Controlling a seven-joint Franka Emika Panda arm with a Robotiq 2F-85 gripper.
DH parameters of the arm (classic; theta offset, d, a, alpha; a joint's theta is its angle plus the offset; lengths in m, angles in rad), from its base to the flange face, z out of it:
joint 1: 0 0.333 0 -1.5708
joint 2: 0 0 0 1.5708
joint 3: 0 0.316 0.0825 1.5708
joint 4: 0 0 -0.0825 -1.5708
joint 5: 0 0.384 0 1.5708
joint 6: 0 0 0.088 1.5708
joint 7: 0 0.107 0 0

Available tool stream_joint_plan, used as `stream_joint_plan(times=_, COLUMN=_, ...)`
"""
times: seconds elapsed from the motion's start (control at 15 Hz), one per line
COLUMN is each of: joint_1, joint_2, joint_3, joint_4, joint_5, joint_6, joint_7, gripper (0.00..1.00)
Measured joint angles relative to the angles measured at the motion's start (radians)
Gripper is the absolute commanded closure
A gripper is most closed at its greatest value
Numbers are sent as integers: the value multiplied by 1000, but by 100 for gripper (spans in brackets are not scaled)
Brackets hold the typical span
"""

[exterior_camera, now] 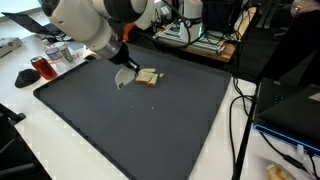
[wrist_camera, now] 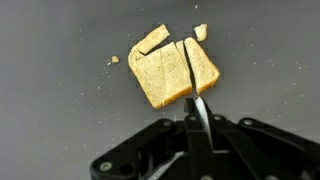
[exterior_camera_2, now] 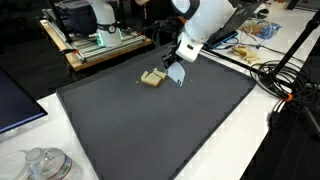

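A slice of toasted bread (wrist_camera: 160,75) lies on the dark grey mat (wrist_camera: 60,110), split by a straight cut, with a narrower strip (wrist_camera: 204,64) to its right. A broken-off corner (wrist_camera: 150,40) and crumbs (wrist_camera: 200,32) lie above it. My gripper (wrist_camera: 197,118) is shut on a thin knife blade (wrist_camera: 201,104), whose tip is clear of the bread. In both exterior views the gripper (exterior_camera: 124,72) (exterior_camera_2: 175,68) hangs low right beside the bread (exterior_camera: 148,77) (exterior_camera_2: 152,78).
The mat (exterior_camera: 140,125) covers most of a white table. A red object (exterior_camera: 42,68) and a black one (exterior_camera: 26,77) sit off the mat's corner. A rack of electronics (exterior_camera_2: 100,40) stands behind, cables (exterior_camera_2: 285,85) trail at one side, and a plastic bottle (exterior_camera_2: 45,163) is near the front.
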Motion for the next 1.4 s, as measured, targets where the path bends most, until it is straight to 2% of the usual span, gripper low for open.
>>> stream_joint_plan(times=0.33, joint_1=-98, joint_2=-49, joint_3=-4, joint_4=-62, joint_5=112, joint_6=30, joint_7=-140, gripper=99)
stream_joint_plan(times=0.6, joint_1=-165, joint_2=-109, joint_3=-13, joint_4=-155, joint_5=189, joint_6=72, joint_7=-248, gripper=99)
stream_joint_plan(times=1.07, joint_1=-261, joint_2=-248, joint_3=-41, joint_4=-403, joint_5=363, joint_6=226, joint_7=-425, gripper=99)
stream_joint_plan(times=1.4, joint_1=-299, joint_2=-354, joint_3=-73, joint_4=-594, joint_5=497, joint_6=373, joint_7=-534, gripper=99)
